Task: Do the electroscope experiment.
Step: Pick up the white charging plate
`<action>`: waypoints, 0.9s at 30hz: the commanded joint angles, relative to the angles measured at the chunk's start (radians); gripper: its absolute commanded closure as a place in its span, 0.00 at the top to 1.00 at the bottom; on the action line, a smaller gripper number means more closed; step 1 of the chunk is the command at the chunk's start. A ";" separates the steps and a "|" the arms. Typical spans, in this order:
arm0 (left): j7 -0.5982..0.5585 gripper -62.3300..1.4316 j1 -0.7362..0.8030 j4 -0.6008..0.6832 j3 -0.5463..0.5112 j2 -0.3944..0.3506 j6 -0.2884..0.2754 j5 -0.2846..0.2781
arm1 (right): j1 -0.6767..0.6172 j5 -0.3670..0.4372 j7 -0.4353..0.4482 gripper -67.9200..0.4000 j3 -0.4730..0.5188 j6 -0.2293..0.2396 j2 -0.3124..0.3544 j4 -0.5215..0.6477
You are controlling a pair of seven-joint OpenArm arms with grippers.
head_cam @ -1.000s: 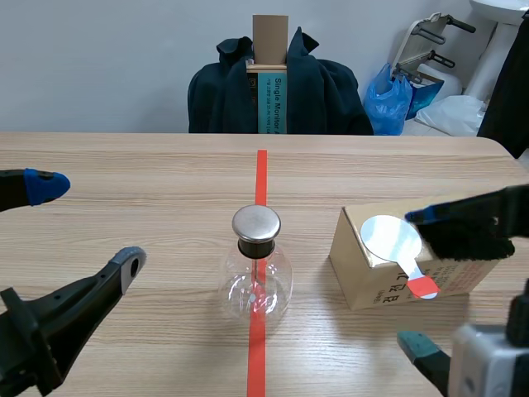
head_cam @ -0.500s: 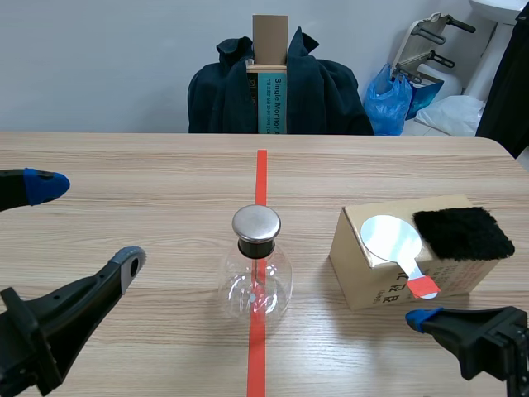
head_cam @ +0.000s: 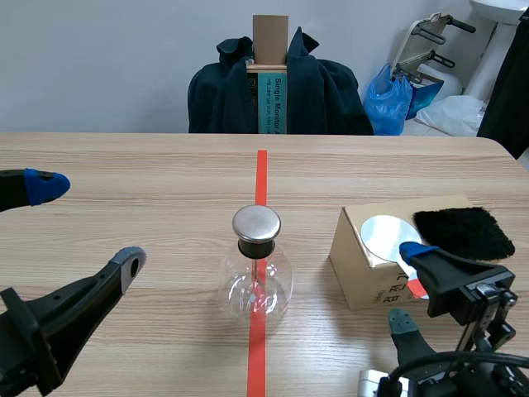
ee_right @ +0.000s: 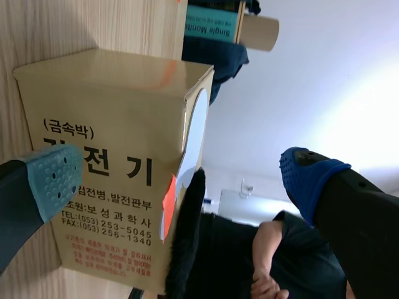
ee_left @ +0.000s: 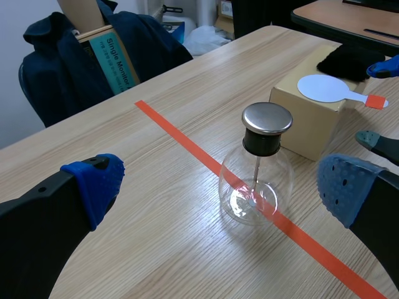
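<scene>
Left gripper (head_cam: 87, 223) at lower left: wide open, empty. The electroscope flask (head_cam: 256, 269) sits dead centre on the red tape line, probably so either arm can reach it. Right of centre, a cardboard box (head_cam: 359, 273) props up the disc paddle (head_cam: 384, 236) and the black fur pad (head_cam: 463, 231), I'd guess for an easier pinch. Right gripper (head_cam: 411, 287), also open, is just in front. Light wood-grain bench (head_cam: 124, 165), with a jacket-draped chair (head_cam: 281, 91) top centre.

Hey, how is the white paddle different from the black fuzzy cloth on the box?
The paddle is white, smooth and flat; the cloth is black, fuzzy and thicker. The paddle is a disc with a red-tipped handle; the cloth is a rough oblong. Both lie on top of the box.
</scene>
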 commanded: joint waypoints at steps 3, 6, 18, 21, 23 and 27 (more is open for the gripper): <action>-0.012 1.00 0.000 0.016 0.001 0.000 0.000 -0.007 | 0.000 0.028 -0.075 1.00 -0.022 -0.051 0.002 0.020; -0.012 1.00 0.000 0.016 0.001 0.000 0.000 -0.007 | 0.000 0.074 -0.083 1.00 -0.043 -0.053 0.002 0.020; -0.012 1.00 0.000 0.016 0.001 0.000 0.000 -0.007 | 0.001 0.218 -0.038 1.00 -0.034 -0.075 0.003 0.020; -0.012 1.00 0.000 0.016 0.001 0.000 0.000 -0.007 | 0.001 0.215 -0.030 1.00 -0.006 -0.075 0.003 0.020; -0.012 1.00 0.000 0.016 0.001 0.000 0.000 -0.007 | 0.001 0.215 -0.024 1.00 0.005 -0.074 0.003 0.020; -0.012 1.00 0.000 0.016 0.001 0.000 0.000 -0.007 | 0.001 0.215 -0.024 1.00 0.016 -0.074 0.003 0.020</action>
